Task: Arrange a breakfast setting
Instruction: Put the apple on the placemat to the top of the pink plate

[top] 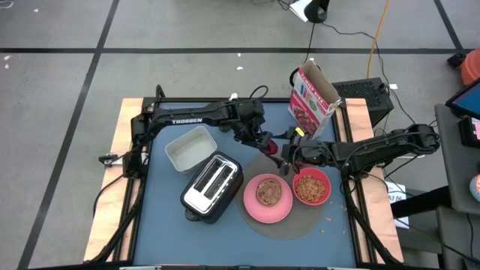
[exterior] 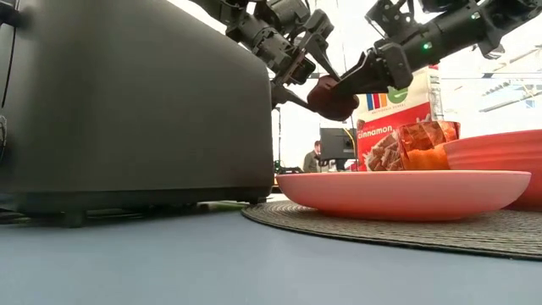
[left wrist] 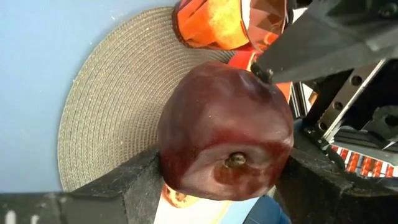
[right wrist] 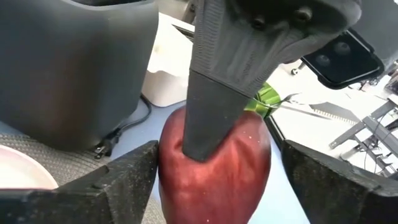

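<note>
1. From above, we see both arms meeting over the far edge of the round woven placemat (top: 289,217). The left gripper (top: 271,147) and right gripper (top: 289,159) converge on the dark red fruit (top: 282,154), held in the air beyond the pink plate (top: 268,211). The browned bread (top: 268,192) lies on that plate; the red bowl (top: 311,187) sits just right of it. The toaster (top: 212,186) and white container (top: 190,147) stand to the left, a cereal box (top: 313,99) at the far side.

2. At table height, we see the fruit (exterior: 332,97) well above the plate (exterior: 406,191), both grippers around it, the toaster (exterior: 135,106) filling the left.

3. In the left wrist view, the left fingers (left wrist: 134,186) pinch the fruit (left wrist: 227,143) on both sides, while a right finger (left wrist: 317,46) touches its far side.

4. In the right wrist view, the right fingers (right wrist: 118,180) stand spread on either side of the fruit (right wrist: 217,171); one sits against it, the other apart.
</note>
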Controlling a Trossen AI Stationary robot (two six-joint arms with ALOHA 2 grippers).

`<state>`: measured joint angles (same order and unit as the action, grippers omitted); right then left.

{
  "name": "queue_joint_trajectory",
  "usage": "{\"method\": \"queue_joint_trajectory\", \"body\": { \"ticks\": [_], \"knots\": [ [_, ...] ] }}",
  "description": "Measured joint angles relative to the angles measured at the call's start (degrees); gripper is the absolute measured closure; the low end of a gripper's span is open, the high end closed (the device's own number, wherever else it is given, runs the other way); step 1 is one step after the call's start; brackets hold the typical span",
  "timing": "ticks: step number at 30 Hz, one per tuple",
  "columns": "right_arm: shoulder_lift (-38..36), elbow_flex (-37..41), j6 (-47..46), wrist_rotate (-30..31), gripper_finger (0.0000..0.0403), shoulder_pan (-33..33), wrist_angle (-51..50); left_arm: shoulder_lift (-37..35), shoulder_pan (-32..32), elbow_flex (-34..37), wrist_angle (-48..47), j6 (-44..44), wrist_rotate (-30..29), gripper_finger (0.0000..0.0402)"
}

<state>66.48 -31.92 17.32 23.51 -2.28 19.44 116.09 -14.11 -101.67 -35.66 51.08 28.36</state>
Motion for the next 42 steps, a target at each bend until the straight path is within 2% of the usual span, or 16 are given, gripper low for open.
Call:
{"method": "queue_joint_trajectory", "body": {
  "ticks": [9,19,42],
  "knots": [
    [-0.1,0.0,0.0,0.3,0.0114,0.0,-0.4,0.0,0.0,0.1,2.6,0.5,0.9,0.0131],
    [-0.1,0.0,0.0,0.5,0.0140,0.0,-0.5,0.0,0.0,0.1,2.9,-1.0,0.8,0.0131],
    [0.0,0.0,-0.1,0.6,0.0144,0.0,-0.6,0.0,0.0,0.1,2.8,-3.0,-0.4,0.0124]
  ]
}}
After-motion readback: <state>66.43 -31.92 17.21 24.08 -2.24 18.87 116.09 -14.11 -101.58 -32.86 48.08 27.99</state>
